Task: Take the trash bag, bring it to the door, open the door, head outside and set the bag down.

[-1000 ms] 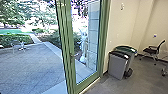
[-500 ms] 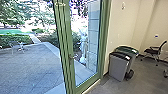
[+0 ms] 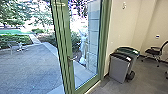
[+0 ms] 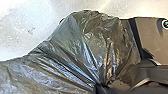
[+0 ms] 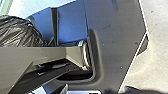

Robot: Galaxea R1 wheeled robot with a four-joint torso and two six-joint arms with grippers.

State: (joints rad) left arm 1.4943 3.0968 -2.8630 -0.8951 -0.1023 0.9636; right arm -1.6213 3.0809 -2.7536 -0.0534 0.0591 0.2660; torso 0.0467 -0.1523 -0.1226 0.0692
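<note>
In the head view, the green-framed glass door (image 3: 65, 45) stands in front, with a metal lever handle (image 3: 72, 58) on its upright. The black trash bag (image 4: 75, 50) spreads in shiny folds across the left wrist view. Its plastic draws together into a tight bunch at my left gripper (image 4: 99, 86), which is shut on it. Part of the bag (image 5: 18, 30) also appears in the right wrist view, beyond a grey robot part. How my right gripper stands cannot be made out.
Right of the door, a grey bin (image 3: 119, 67) and a green-lidded bin (image 3: 130, 51) stand by the wall. A black office chair (image 3: 155, 52) is farther right. Outside lie a paved yard (image 3: 30, 67), a hedge (image 3: 15, 41) and light outdoor furniture (image 3: 18, 47).
The whole head view has shifted a little as the robot moves: the door's upright sits farther left, and the bins and handle slightly lower.
</note>
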